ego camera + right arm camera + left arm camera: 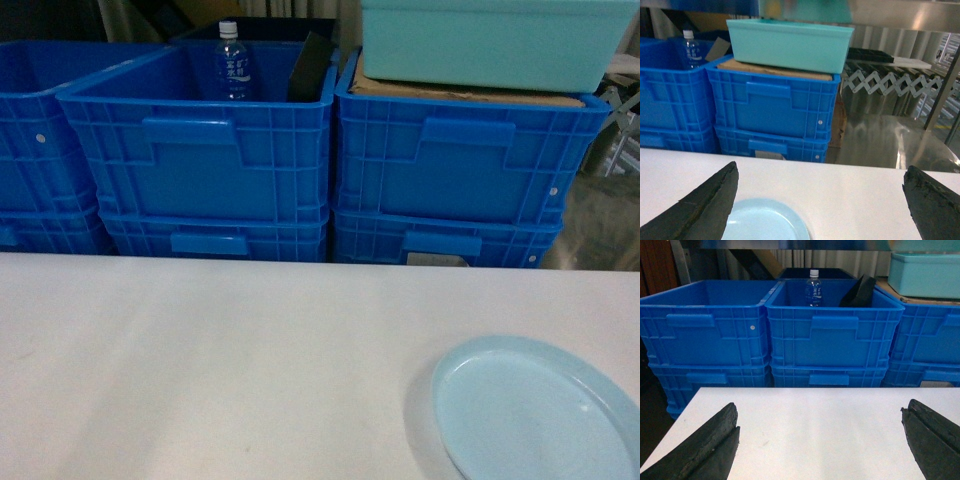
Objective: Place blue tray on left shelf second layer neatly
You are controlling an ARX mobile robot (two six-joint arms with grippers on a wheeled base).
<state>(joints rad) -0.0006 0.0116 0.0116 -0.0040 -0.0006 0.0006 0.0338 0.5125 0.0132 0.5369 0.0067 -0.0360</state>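
Task is sitting at step zero: the blue tray (535, 410) is lying flat near the worktop's (200, 360) front-right corner, ungrasped, so pickup and shelving are both remaining. Right gripper (820, 200) is hovering high up, still short of the tray, jaws spread wide and empty. Left gripper (820, 440) is idling over bare worktop, also gaping, facing the blue crates (832, 330).

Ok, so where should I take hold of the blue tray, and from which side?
Grip the blue tray by its low raised rim; it lies flat on the white table, so only the rim offers an edge to pinch. The right hand, open, is still short of it, so coming from the near side with one finger under the rim looks best.
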